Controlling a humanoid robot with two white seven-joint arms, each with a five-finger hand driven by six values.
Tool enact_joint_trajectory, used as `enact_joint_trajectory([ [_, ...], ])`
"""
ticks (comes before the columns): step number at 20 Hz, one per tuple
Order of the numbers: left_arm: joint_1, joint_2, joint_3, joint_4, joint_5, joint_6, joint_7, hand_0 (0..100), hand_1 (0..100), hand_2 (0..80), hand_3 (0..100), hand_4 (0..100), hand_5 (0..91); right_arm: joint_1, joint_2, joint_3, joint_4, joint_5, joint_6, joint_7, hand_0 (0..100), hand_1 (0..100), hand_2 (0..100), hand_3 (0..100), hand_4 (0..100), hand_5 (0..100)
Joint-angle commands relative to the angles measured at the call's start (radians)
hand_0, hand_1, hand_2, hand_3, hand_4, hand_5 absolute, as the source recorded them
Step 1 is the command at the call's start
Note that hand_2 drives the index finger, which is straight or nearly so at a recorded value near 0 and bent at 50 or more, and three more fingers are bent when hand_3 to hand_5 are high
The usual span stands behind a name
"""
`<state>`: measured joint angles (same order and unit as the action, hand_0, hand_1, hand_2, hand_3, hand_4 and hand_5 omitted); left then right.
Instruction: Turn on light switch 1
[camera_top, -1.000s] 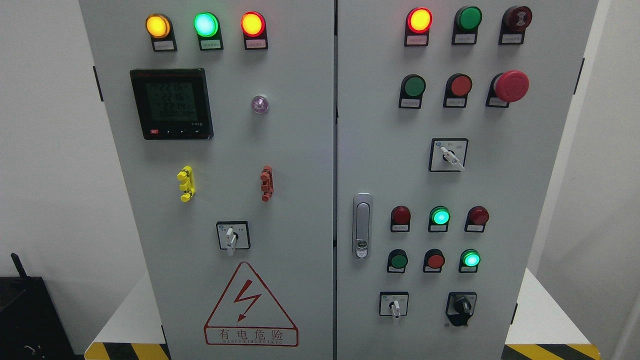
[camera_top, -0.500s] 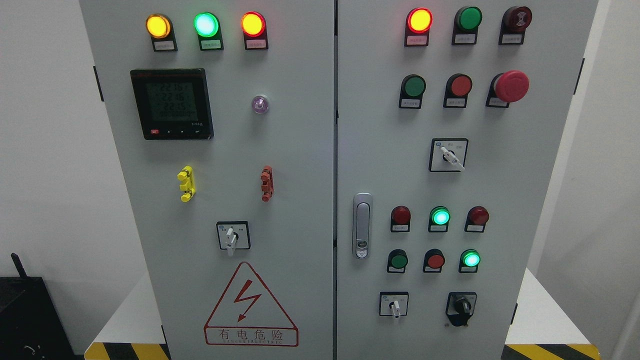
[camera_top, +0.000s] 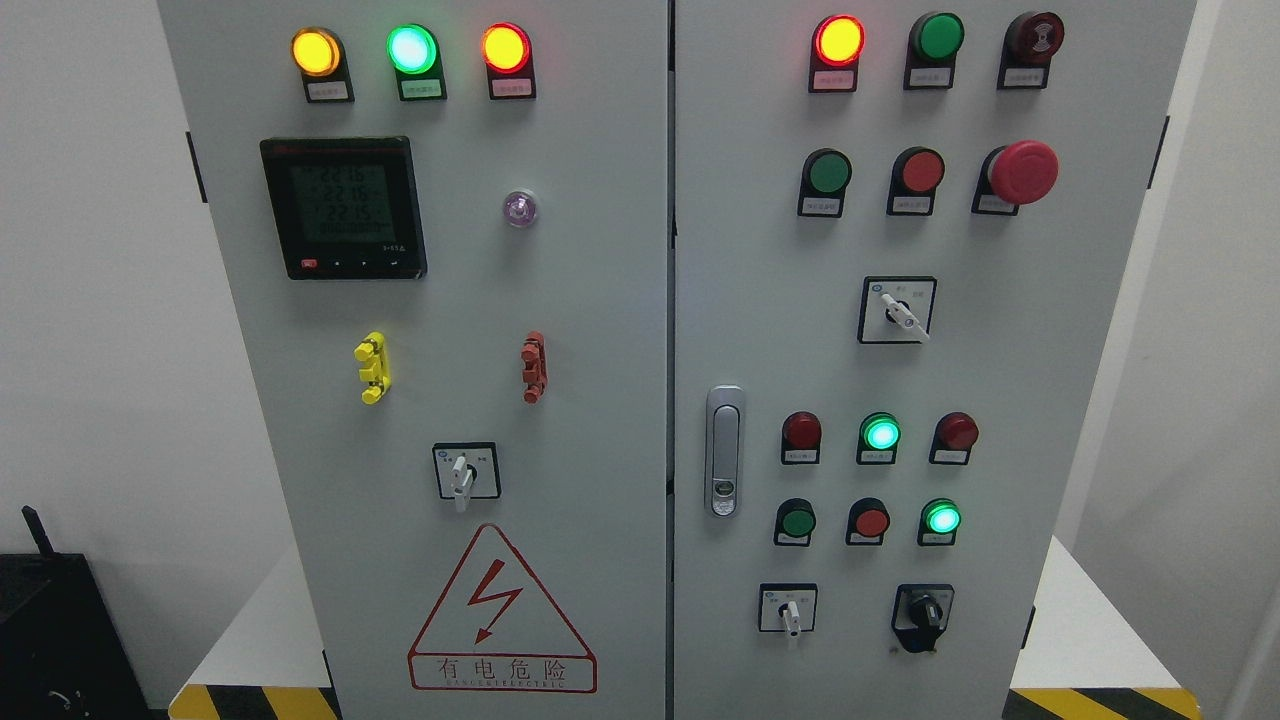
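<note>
No hand can be seen, so nothing shows if the hands are open or closed.

A grey cabinet with two doors fills the view. Its top and bottom are cut off. The little labels under the lamps and buttons are too small to read, so it is not clear which one is light switch 1.

On the left door there are three lit lamps at the top: yellow, green and red. Below them is a black meter; its numbers are blurry. A small clear lamp sits to its right. Lower down are a yellow clip and a red clip, then a white knob, its handle pointing down. Under it is a red warning sign.

On the right door a red lamp glows at the top. A big red stop button sticks out. Beside the silver door handle are two lit green lights. Near the bottom are a white switch and a black switch.

At the lower left a black box is partly cut off.
</note>
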<state>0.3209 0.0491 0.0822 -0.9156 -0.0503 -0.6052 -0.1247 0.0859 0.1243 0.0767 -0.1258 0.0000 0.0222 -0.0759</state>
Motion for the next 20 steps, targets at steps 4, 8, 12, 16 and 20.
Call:
enact_joint_trajectory([
  [4,-0.006,0.012,0.137,-0.429,-0.005,-0.035,-0.009,39,32,20.5,39,56,25.8,0.000,0.000,0.000,0.000,-0.025,-0.001,0.001,0,0,0,0,0,0],
  [8,0.006,0.008,0.134,-0.612,-0.005,0.059,-0.010,39,33,22.7,41,57,27.9,0.000,0.000,0.000,0.000,-0.025,-0.001,0.001,0,0,0,0,0,0],
  [12,0.006,-0.014,0.129,-0.762,0.000,0.180,-0.027,40,36,23.7,42,58,29.2,0.000,0.000,0.000,0.000,-0.025,-0.001,0.001,0,0,0,0,0,0],
  [16,-0.014,-0.032,0.114,-0.874,0.006,0.286,-0.036,42,39,28.5,42,60,37.1,0.000,0.000,0.000,0.000,-0.025,-0.001,0.001,0,0,0,0,0,0],
  [20,-0.037,-0.041,0.082,-0.934,0.001,0.321,-0.035,32,42,34.2,44,62,42.9,0.000,0.000,0.000,0.000,-0.025,-0.001,0.001,0,0,0,0,0,0],
])
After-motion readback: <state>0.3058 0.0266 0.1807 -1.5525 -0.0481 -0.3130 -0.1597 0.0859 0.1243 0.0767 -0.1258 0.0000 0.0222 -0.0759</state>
